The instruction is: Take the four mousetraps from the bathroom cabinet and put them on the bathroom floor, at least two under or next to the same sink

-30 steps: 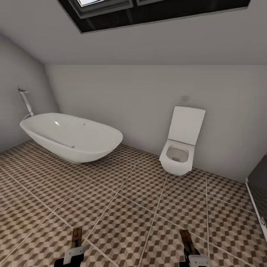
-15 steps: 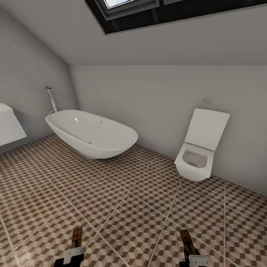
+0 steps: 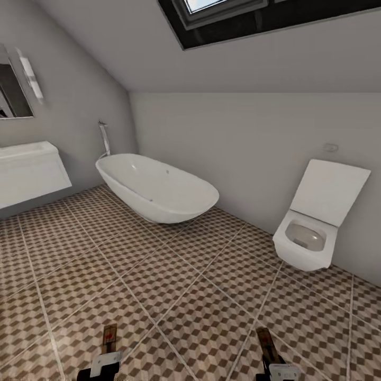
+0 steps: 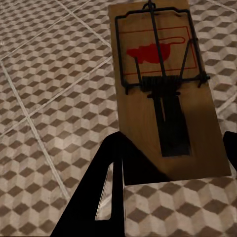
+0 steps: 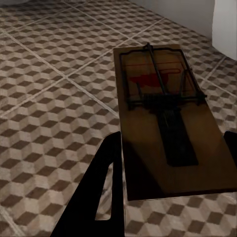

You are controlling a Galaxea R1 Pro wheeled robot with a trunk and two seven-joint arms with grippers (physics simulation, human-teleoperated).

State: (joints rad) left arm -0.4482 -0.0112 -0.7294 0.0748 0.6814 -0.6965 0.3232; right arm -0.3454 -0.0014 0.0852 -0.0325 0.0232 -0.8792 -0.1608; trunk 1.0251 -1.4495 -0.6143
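- Head camera swung left since a second ago: sink (image 3: 29,151) on white vanity now at left; bathtub (image 3: 159,188) and toilet (image 3: 312,233) shifted right.
- Left pincer (image 3: 106,353) clamped on one mousetrap (image 4: 160,86), right pincer (image 3: 271,355) on another mousetrap (image 5: 163,116), both above bathroom floor (image 3: 174,296).
- Sink sighted; placement beside it probably next.

The head view looks forward and down from high up, taking in the bathroom floor (image 3: 174,286), the bathtub (image 3: 159,188) by the far wall, the toilet (image 3: 312,233) to its right and the sink (image 3: 29,169) at the left edge; both grippers sit at its bottom edge. The left wrist view looks along the left gripper (image 4: 170,163) from very close, onto its mousetrap (image 4: 163,94) with tiles beyond. The right wrist view does likewise over the right gripper (image 5: 173,165) and its mousetrap (image 5: 165,123). All three share the patterned tiles
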